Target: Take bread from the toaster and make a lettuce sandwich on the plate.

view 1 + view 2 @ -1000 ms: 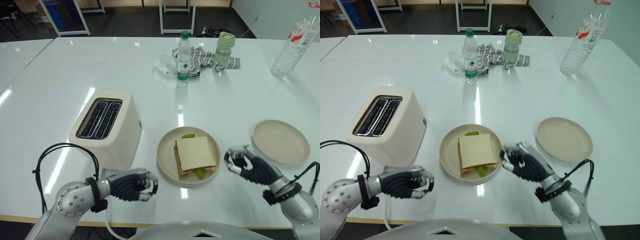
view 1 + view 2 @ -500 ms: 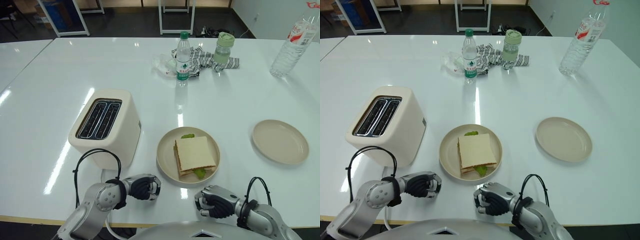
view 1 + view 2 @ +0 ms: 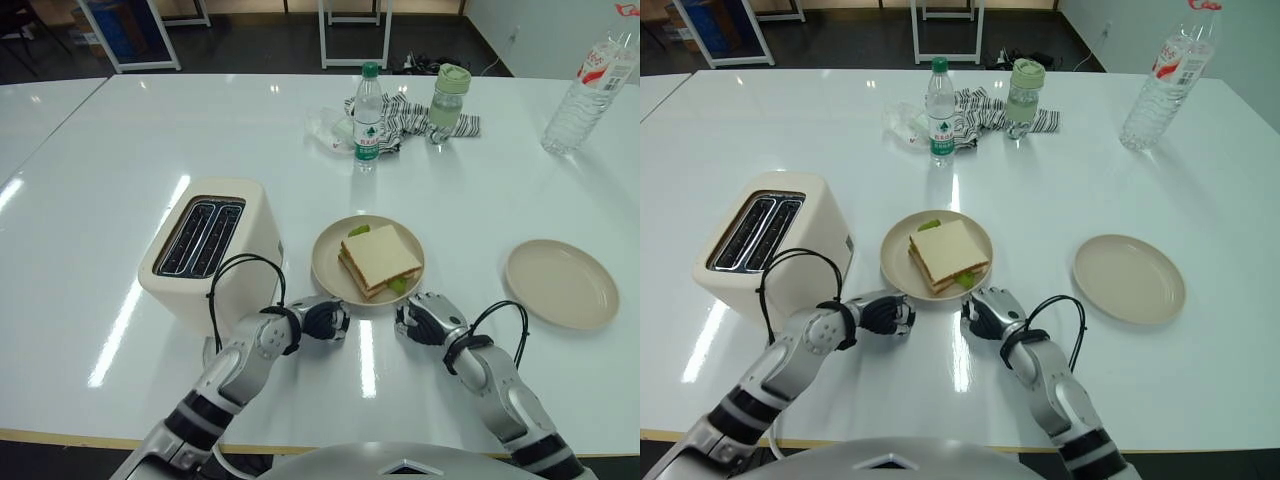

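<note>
A cream toaster (image 3: 210, 250) stands at the left with both slots dark and empty. To its right a beige plate (image 3: 325, 263) carries a sandwich (image 3: 380, 258) of two white bread slices, with green lettuce (image 3: 357, 230) peeking out at its edges. My left hand (image 3: 320, 320) is curled into a fist just at the plate's near left rim. My right hand (image 3: 425, 322) is curled too, at the near right rim. Neither hand holds anything; whether they touch the rim I cannot tell.
A second, empty beige plate (image 3: 560, 283) lies at the right. At the back stand a green-capped water bottle (image 3: 368, 112), a green-lidded cup (image 3: 449, 95) on a striped cloth (image 3: 400, 110), and a large clear bottle (image 3: 590, 90) at far right.
Both hands came in from the table's front edge to the plate's near rim. The plate with the sandwich now lies farther from the front edge and is turned slightly.
</note>
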You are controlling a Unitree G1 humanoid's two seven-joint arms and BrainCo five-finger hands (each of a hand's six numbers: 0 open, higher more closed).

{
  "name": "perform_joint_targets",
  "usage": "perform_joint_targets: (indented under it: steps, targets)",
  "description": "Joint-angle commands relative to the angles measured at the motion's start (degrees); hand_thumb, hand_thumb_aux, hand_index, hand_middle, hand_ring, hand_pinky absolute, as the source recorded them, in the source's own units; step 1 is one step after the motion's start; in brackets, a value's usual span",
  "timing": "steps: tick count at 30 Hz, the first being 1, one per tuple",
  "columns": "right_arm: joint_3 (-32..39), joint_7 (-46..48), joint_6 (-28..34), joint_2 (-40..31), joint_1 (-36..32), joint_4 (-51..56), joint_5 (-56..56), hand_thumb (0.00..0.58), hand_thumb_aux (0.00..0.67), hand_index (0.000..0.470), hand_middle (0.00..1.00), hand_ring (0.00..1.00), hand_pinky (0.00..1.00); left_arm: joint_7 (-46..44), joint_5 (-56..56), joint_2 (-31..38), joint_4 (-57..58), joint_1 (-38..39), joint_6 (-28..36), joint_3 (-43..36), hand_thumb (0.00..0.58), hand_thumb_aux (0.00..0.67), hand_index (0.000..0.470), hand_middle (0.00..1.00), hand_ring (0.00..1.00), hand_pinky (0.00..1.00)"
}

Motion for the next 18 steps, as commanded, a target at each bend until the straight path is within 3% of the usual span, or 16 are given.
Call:
perform_joint_targets:
  steps: [1,5,6,7,8,9,10,11,12,13,14,18]
  targets:
    - [0.19,-1.85,2.44,1.05,-2.99,6.37,-0.5,0.58,0.67,0.47,1.0,1.0,1.0,3.71,3.11,-2.31,10.23,-3.49,0.46,-1.86,0.58,0.67,0.47,1.0,1.0,1.0]
    - [0.56,-2.63,2.65,1.13,-3.44,6.72,0.35,0.58,0.67,0.47,1.0,1.0,1.0,6.12,2.86,-2.43,10.96,-4.07,-1.92,-1.83,0.58,0.67,0.47,0.96,0.96,0.96]
    - [0.33,-2.52,2.44,0.99,-2.82,5.75,1.04,0.58,0.67,0.47,1.0,1.0,1.0,6.37,1.85,-2.19,9.71,-3.49,-3.1,-1.26,0.58,0.67,0.47,0.78,0.78,0.78]
    - [-0.54,-1.97,1.7,1.1,-1.7,3.98,3.44,0.58,0.67,0.47,1.0,1.0,1.0,7.18,0.5,-2.06,7.88,-2.63,-4.82,-0.33,0.562,0.552,0.387,0.27,0.27,0.27]
    - [-1.71,-1.39,0.9,1.37,-0.48,1.93,6.42,0.58,0.67,0.47,1.0,1.0,1.0,8.34,-0.97,-2.16,5.96,-1.75,-6.62,0.85,0.539,0.491,0.345,0.05,0.05,0.05]
    - [-3.22,-1.1,0.25,1.83,0.71,-0.32,9.61,0.578,0.633,0.444,1.0,1.0,1.0,10.01,-2.51,-2.48,3.94,-0.8,-8.52,2.27,0.474,0.384,0.269,0.0,0.0,0.0]
    - [-4.8,-0.85,-0.34,2.41,1.74,-2.3,12.98,0.436,0.336,0.236,0.45,0.45,0.45,11.42,-3.89,-2.79,2.23,0.01,-10.23,3.55,0.297,0.202,0.142,0.0,0.0,0.0]
    - [-6.69,-0.54,-0.85,3.19,2.73,-4.33,16.86,0.0,0.0,0.0,0.26,0.26,0.26,12.78,-5.15,-3.04,0.53,0.87,-11.87,4.77,0.328,0.229,0.16,0.0,0.0,0.0]
    - [-8.98,-0.58,-1.42,4.19,3.67,-6.58,21.07,0.0,0.0,0.0,0.05,0.05,0.05,14.65,-6.6,-3.66,-1.28,1.86,-13.64,6.23,0.291,0.197,0.138,0.0,0.0,0.0]
    - [-11.03,-0.74,-1.92,5.17,4.35,-8.44,24.74,0.0,0.0,0.0,0.0,0.0,0.0,16.72,-7.85,-4.63,-2.56,2.68,-14.99,7.67,0.066,0.039,0.028,0.0,0.0,0.0]
    - [-13.4,-0.98,-2.3,6.55,4.76,-10.35,28.98,0.0,0.0,0.0,0.0,0.0,0.0,19.28,-9.47,-6.07,-3.59,3.47,-16.44,9.37,0.0,0.0,0.0,0.0,0.0,0.0]
    - [-19.68,-3.95,-3.55,12.01,3.56,-13.25,40.08,0.0,0.0,0.0,0.0,0.0,0.0,30.76,-15.87,-14.82,-3.76,6.37,-20.45,15.59,0.0,0.0,0.0,0.0,0.0,0.0]
